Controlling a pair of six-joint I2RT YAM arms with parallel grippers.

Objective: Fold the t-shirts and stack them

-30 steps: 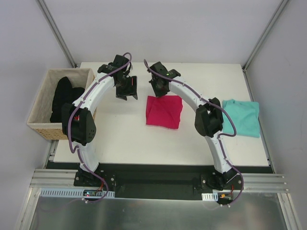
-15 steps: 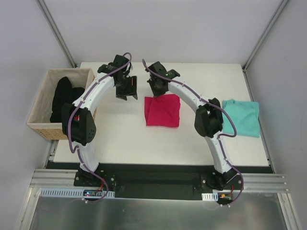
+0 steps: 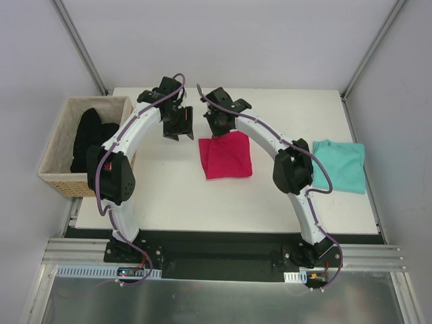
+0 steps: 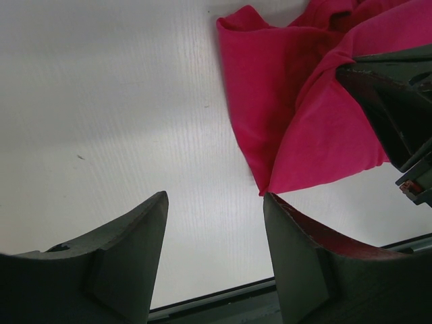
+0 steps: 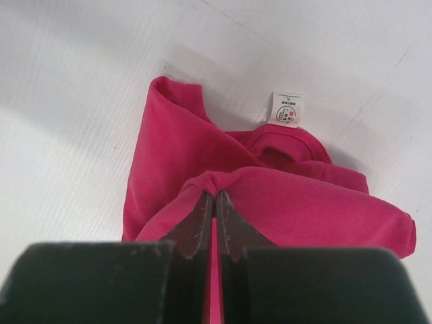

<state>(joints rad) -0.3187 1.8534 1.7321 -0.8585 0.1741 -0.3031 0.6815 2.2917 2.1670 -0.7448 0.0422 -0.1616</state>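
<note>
Bare table (image 3: 169, 196) lies open in front of the magenta t-shirt (image 3: 225, 156), between the arching left arm (image 3: 131, 135) and right arm (image 3: 266, 138), and in the far right corner. At the far middle the left gripper (image 3: 179, 136) and right gripper (image 3: 219, 133) hang close, a narrow gap between them. The basket (image 3: 57, 181) borders the left edge, and the teal t-shirt (image 3: 341, 165) covers the right.
</note>
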